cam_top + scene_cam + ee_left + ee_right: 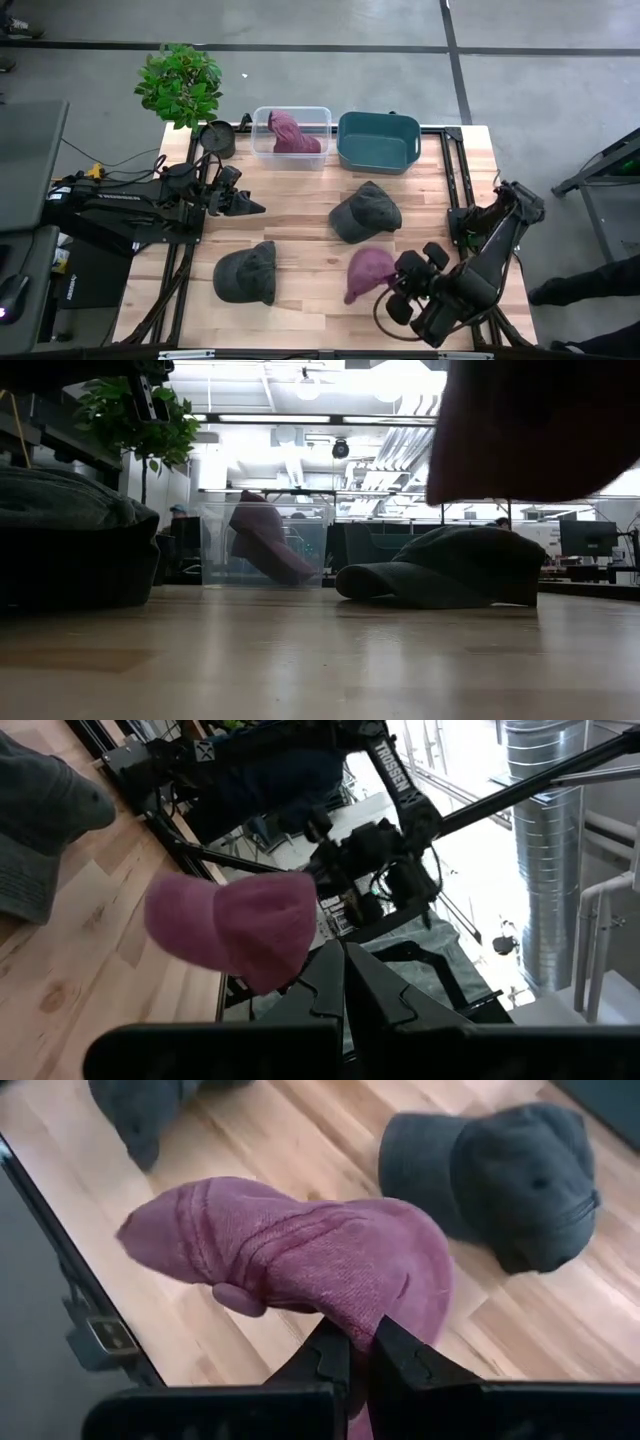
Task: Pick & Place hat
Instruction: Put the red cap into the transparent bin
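A maroon cap is held by my right gripper, which is shut on it near the table's near-right part; the low view shows this cap above the wood. One dark grey cap lies on the table's middle, and another dark grey cap lies near-left. A second maroon hat leans inside a clear bin. My left gripper waits shut over the table's left side, touching nothing. My right gripper pinches the maroon cap's crown at its rim between the two fingers, coming slanting from the table's near-right side. The cap is lifted clear of the table, its brim pointing away from the fingers.
A teal bin stands beside the clear bin at the far edge. A potted plant sits at the far-left corner. Bare wood lies between the two grey caps and along the near edge.
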Robot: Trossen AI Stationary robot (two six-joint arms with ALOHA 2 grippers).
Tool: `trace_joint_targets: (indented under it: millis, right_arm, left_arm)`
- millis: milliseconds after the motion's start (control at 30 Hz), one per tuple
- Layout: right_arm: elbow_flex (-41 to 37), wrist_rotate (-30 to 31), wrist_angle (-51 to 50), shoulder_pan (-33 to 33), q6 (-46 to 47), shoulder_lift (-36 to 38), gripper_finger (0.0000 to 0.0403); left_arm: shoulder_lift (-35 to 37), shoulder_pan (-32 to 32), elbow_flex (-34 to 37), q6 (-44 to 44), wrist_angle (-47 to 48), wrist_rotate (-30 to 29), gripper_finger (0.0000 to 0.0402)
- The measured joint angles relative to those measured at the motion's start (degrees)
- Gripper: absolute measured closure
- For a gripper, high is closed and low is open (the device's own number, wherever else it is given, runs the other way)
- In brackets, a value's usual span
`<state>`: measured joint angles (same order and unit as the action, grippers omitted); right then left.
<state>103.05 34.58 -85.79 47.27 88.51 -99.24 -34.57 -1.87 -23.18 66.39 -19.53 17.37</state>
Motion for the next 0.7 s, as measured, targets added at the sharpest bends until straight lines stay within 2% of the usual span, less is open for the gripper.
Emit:
trace_joint_targets:
  millis: [233,700]
  right_arm:
    - [4.0,2.8,-0.2,-5.4,-0.2,0.0,0.0398]
    - [4.2,7.9,0.7,-17.7,-2.0,0.0,0.0398]
  left_arm:
    - [0.0,0.0,0.0,0.1,0.0,-0.4,0.0402]
    - [0.0,0.0,0.0,-0.1,-1.9,-3.6,0.0401]
